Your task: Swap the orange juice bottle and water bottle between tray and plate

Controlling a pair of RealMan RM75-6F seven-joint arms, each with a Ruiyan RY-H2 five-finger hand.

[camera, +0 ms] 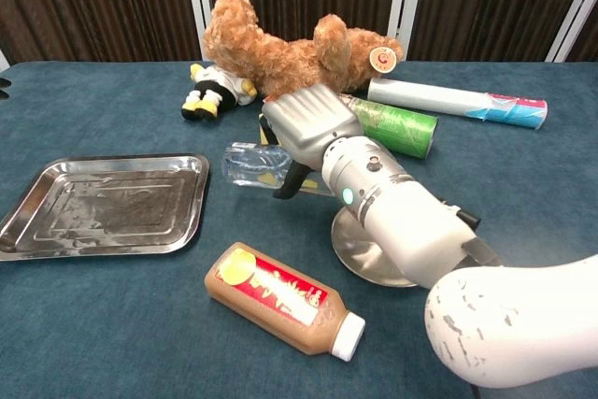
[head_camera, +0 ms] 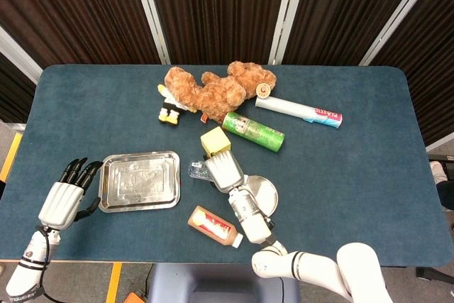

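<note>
The clear water bottle (camera: 250, 164) hangs sideways between tray (camera: 103, 205) and plate (camera: 360, 259); the orange juice bottle (camera: 285, 299) lies on the table.

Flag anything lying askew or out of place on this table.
The juice bottle lies on its side on the bare table, on neither the tray nor the plate. The right hand holds the water bottle sideways in the air.
</note>
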